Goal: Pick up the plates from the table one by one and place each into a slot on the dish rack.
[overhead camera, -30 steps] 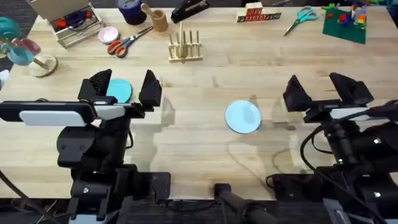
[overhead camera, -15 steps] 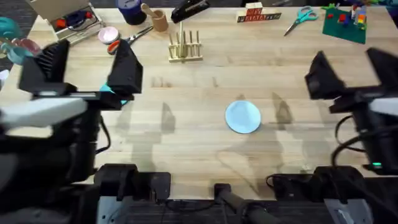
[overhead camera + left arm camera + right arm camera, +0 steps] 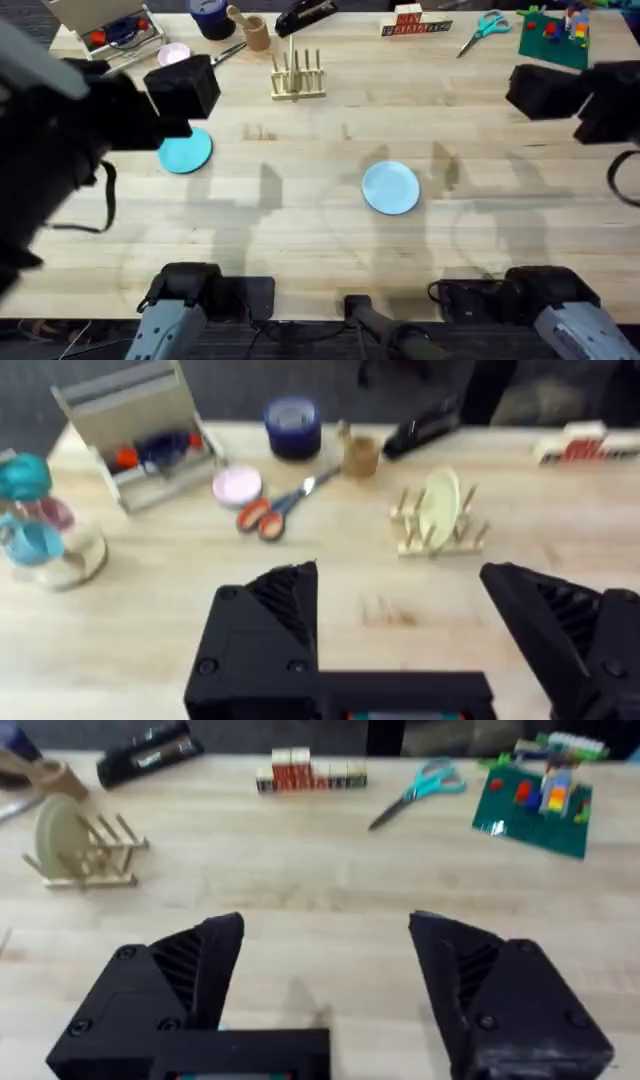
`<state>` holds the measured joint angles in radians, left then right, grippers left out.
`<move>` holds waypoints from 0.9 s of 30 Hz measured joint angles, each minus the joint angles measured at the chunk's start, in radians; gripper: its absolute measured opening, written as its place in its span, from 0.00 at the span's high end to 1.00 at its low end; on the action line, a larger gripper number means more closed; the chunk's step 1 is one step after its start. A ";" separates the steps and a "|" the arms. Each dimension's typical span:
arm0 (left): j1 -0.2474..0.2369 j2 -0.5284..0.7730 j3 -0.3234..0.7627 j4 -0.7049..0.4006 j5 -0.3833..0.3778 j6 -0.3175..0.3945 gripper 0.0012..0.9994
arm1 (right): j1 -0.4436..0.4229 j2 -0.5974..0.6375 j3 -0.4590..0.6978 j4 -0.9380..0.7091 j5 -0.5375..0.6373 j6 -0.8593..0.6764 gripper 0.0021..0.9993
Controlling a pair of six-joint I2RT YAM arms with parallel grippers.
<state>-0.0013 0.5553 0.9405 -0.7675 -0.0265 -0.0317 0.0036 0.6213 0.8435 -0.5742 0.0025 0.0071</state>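
Note:
The teal plate (image 3: 185, 152) lies flat on the table (image 3: 300, 230) at the left, just in front of my raised left arm (image 3: 90, 110), which looms large and dark. A pale blue plate (image 3: 390, 187) lies flat near the middle. The dish rack (image 3: 297, 76) stands at the back centre, and a cream disc (image 3: 438, 508) stands upright between its pegs. My left gripper (image 3: 400, 610) is open, holds nothing and hangs high above the table. The right gripper (image 3: 325, 970) is also open and holds nothing, high over the right side, with the rack (image 3: 75, 845) far off.
Along the back edge are a box of small items (image 3: 110, 30), a pink dish (image 3: 174, 55), orange-handled scissors (image 3: 275, 512), a wooden cup (image 3: 255, 30), a stapler (image 3: 305, 15), lettered blocks (image 3: 408, 22), teal scissors (image 3: 483, 30) and a green brick plate (image 3: 555, 35).
Both arms have risen toward the camera and swung outward. The left arm now shows large and blurred, and the teal plate lies more exposed. Neither plate has moved.

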 joint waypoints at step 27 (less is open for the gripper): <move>0.000 0.413 0.198 -0.192 0.018 -0.044 0.79 | 0.013 0.345 0.206 -0.167 0.000 0.000 0.00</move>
<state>-0.0013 0.9688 1.1385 -0.9597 -0.0084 -0.0753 0.0166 0.9661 1.0496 -0.7414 0.0025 0.0074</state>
